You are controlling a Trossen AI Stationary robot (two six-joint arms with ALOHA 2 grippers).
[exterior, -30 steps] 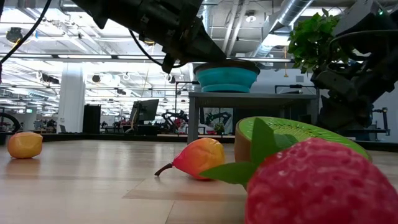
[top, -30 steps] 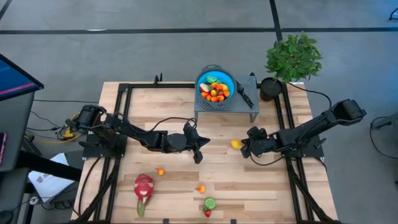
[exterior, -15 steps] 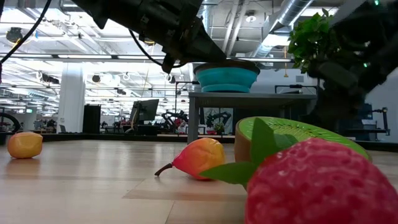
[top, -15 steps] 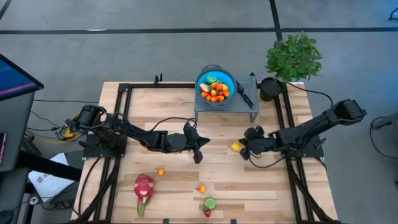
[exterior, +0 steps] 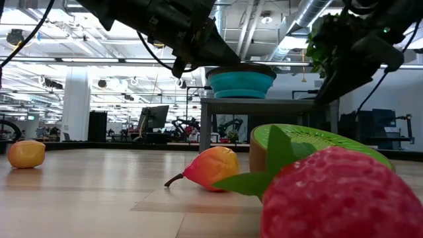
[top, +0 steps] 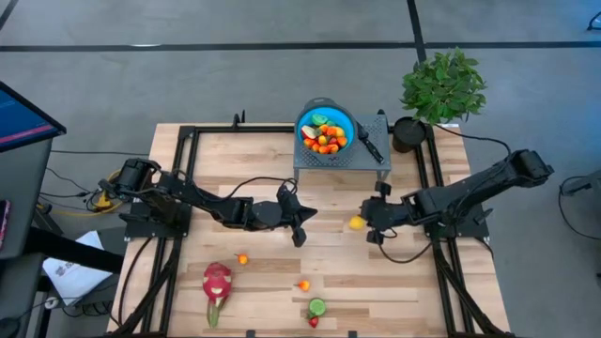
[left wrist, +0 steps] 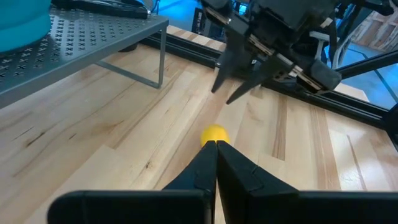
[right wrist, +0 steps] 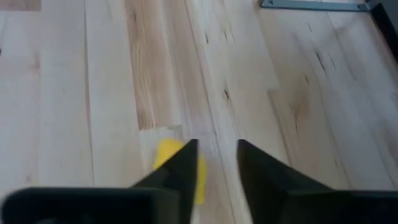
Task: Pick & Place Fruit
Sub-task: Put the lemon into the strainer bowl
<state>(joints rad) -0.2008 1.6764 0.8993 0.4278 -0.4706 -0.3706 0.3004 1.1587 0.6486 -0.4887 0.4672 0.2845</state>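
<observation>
High view: right gripper (top: pixel 370 223) risen off the table, fingers parted a little and empty beside the yellow fruit (top: pixel 356 223), which lay bare on the wood where a second before it sat against closed fingers; likely a missed grasp, so bowl (top: pixel 326 130) delivery not begun. Left gripper (top: pixel 299 222) clenched, idle mid-table. Dragon fruit (top: pixel 216 283), kiwi half (top: pixel 317 307) and small orange fruits scattered nearby; gray stand (top: pixel 373 164) close behind.
</observation>
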